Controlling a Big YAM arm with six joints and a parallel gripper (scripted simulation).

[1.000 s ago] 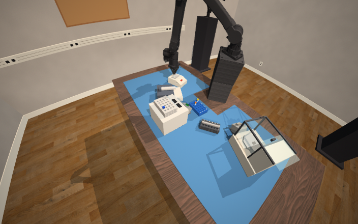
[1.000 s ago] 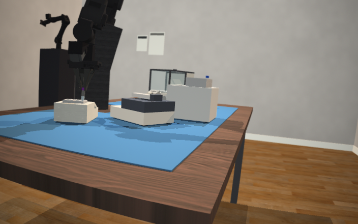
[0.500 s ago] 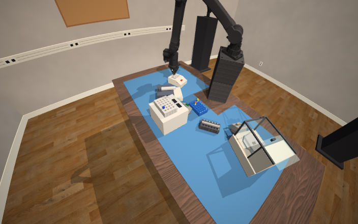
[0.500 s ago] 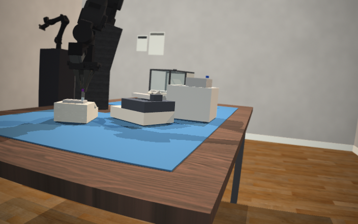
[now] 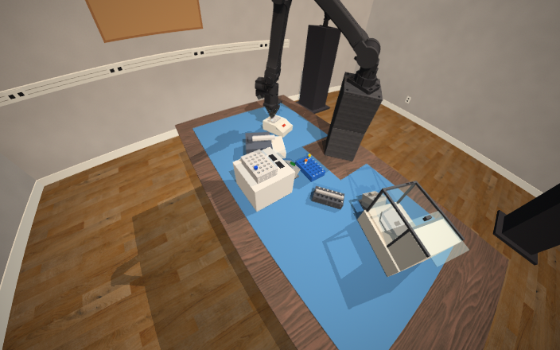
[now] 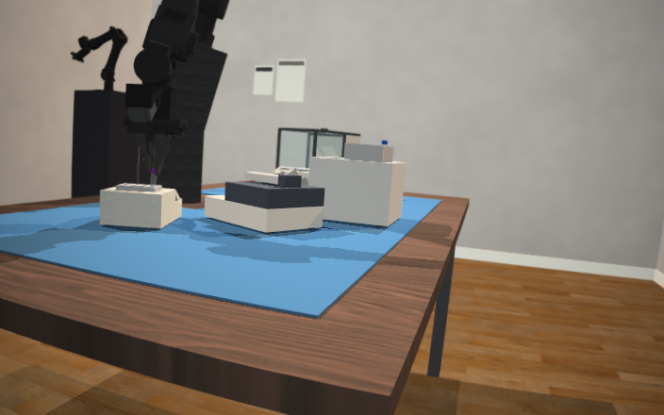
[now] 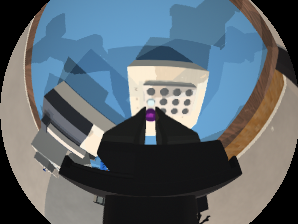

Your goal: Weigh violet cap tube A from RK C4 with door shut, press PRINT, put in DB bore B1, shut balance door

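The end effector (image 6: 152, 166) hangs directly above the dry block DB (image 6: 139, 206) at the far corner of the blue mat (image 6: 235, 264), its fingers clenched on tube A (image 6: 153, 176), whose violet cap shows between the fingertips. In the exterior view the tube stands upright with its lower end at the block's grey top plate; how deep it sits in a bore cannot be told. The wrist view shows the cap over the near-left part of the bore grid. On the table (image 5: 462, 297), the balance BAL (image 5: 406, 231) stands well apart at the opposite end, its pan bare. The tube rack RK (image 5: 310, 168) holds several capped tubes.
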